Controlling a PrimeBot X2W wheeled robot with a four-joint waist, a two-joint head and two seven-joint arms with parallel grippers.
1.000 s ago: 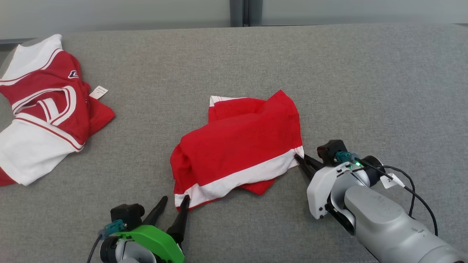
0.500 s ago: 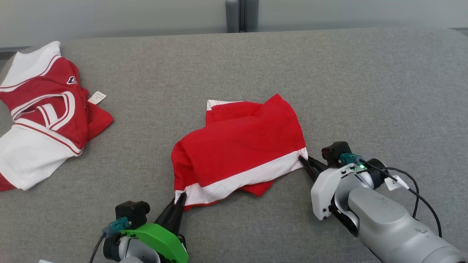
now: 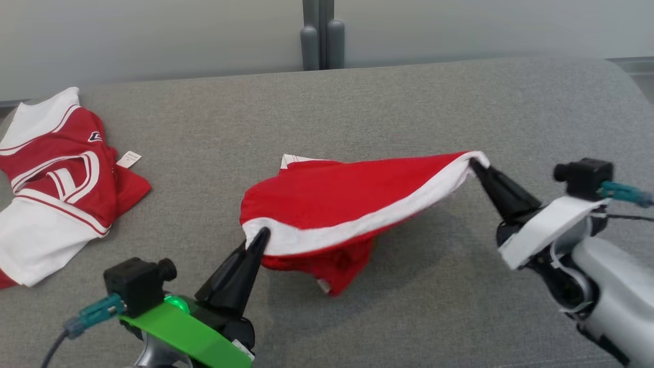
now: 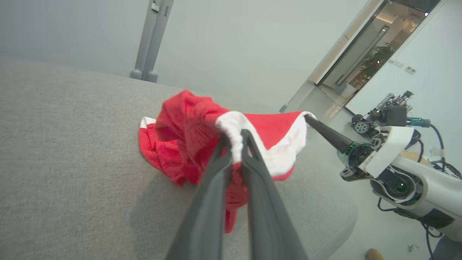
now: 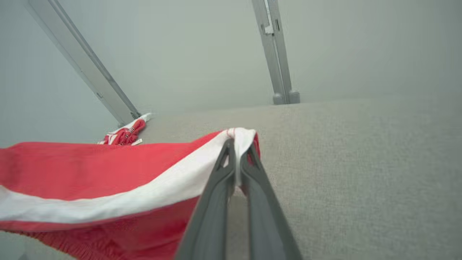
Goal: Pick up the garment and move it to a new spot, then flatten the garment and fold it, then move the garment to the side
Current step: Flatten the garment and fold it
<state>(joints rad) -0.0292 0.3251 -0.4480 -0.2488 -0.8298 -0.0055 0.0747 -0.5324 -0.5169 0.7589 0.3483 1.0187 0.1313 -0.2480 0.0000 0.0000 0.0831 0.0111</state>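
Garment (image 3: 347, 204), red with a white band, is noted at the middle of the grey fabric surface (image 3: 409, 102), stretched between both grippers along its banded edge. Left gripper (image 3: 258, 237): fingers are closed down on the near-left end of the band, and white cloth is seen pinched between the tips in the left wrist view. Right gripper (image 3: 477, 166): fingers are likewise closed, with the opposite end of the band bunched between the tips, as confirmed in the right wrist view. The two ends of one edge are judged to have been chosen so that the cloth is spread by its own weight instead of being carried as a bundle. The grips are set well apart, so the band is drawn nearly straight, with only a slight sag at mid-span. A loose fold is seen hanging below the band toward the surface, and the far corner with white trim appears to rest on it, so the lift is judged partial. The pick-up-and-move step is judged to be in hand; flattening and folding are not yet begun. A second garment (image 3: 56, 168), red and white, lies crumpled at the far left, well apart. Both holds are fingertip pinches only, so slippage is considered possible if the edge is pulled tighter.
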